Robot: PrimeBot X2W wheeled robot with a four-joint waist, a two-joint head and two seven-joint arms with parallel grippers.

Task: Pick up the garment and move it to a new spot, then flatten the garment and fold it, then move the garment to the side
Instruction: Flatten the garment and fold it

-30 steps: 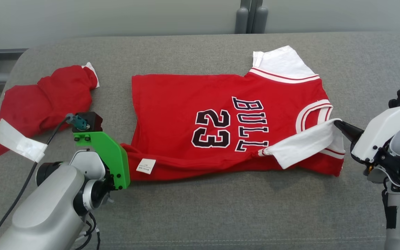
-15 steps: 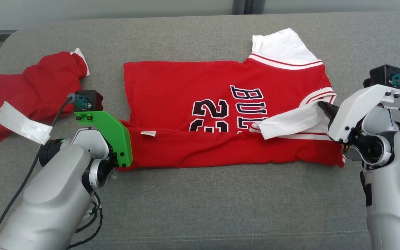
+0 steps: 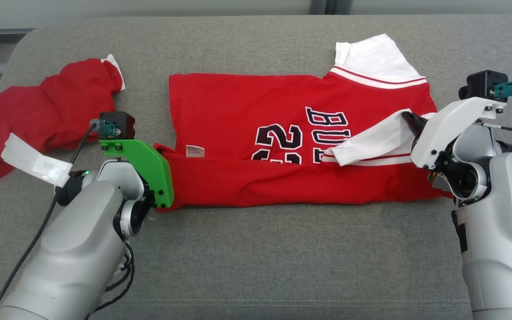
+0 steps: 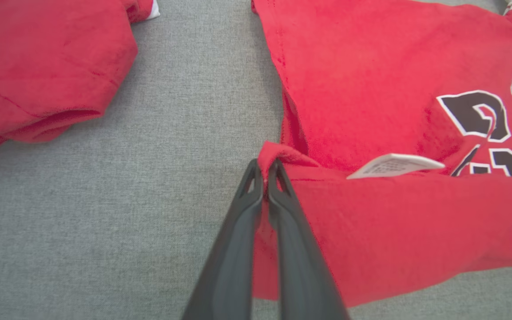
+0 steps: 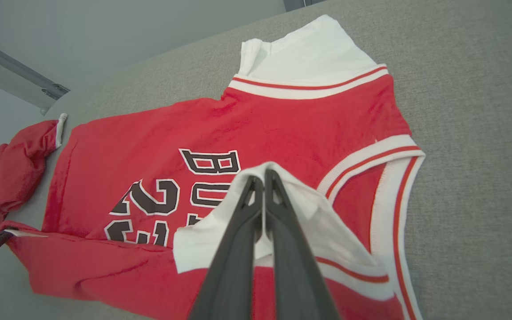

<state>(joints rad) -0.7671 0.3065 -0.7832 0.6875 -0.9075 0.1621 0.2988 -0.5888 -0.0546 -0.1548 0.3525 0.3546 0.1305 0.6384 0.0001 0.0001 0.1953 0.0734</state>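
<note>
Left end effector [image 4: 265,171] grips garment [image 3: 238,115] hem corner [image 4: 275,153]; right end effector [image 5: 262,180], sleeve [image 3: 371,142].

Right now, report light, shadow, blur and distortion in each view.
Head view: even soft light, sharp, faint shadow under the near edge of the jersey. Left wrist view: left gripper softens toward the lens, red looks washed. Right wrist view: right gripper blurs low down, the grey surface slants.

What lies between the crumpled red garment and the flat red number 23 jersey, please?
A bare strip of grey fabric surface beside the red jersey, in the left wrist view.
</note>
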